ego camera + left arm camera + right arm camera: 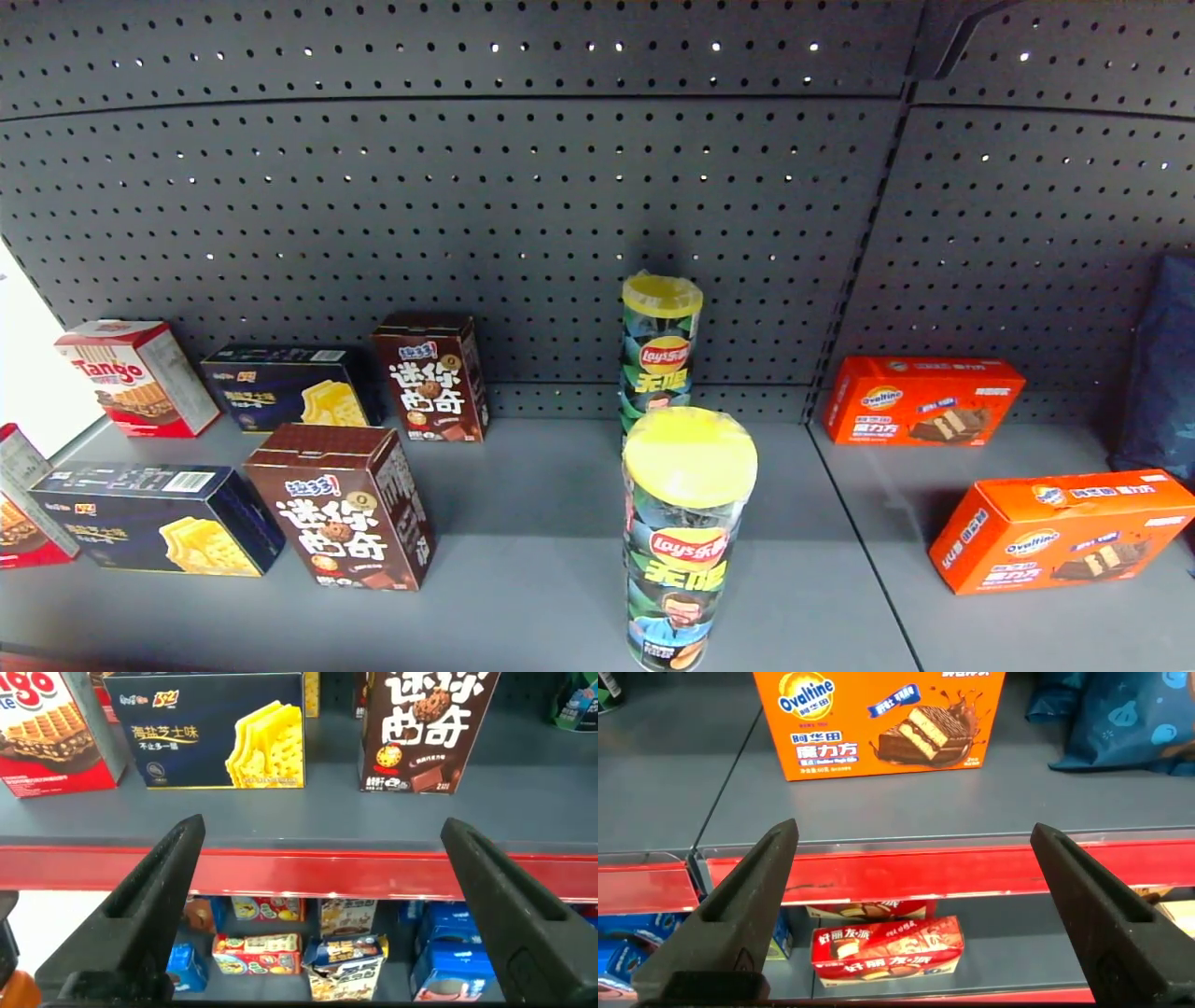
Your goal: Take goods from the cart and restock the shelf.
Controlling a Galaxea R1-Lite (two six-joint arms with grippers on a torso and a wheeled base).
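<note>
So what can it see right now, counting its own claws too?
Shelf: one, grey.
Chip cans: two, yellow-lidded, centre, front and back.
Cookie boxes: two, brown, left of cans.
Cracker boxes: two, dark blue, further left.
Wafer boxes: two, red-white, far left.
Cake boxes: two, orange, right bay.
Bag: one, blue, far right.
Lower-shelf boxes: several, mixed, underneath.
Left claw: one, black, open.
Right claw: one, black, open.

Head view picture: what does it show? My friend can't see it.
Two tall chip cans with yellow lids stand on a grey shelf, the front can before the back can. Brown, dark blue and red snack boxes stand to their left, two orange boxes to their right.
</note>
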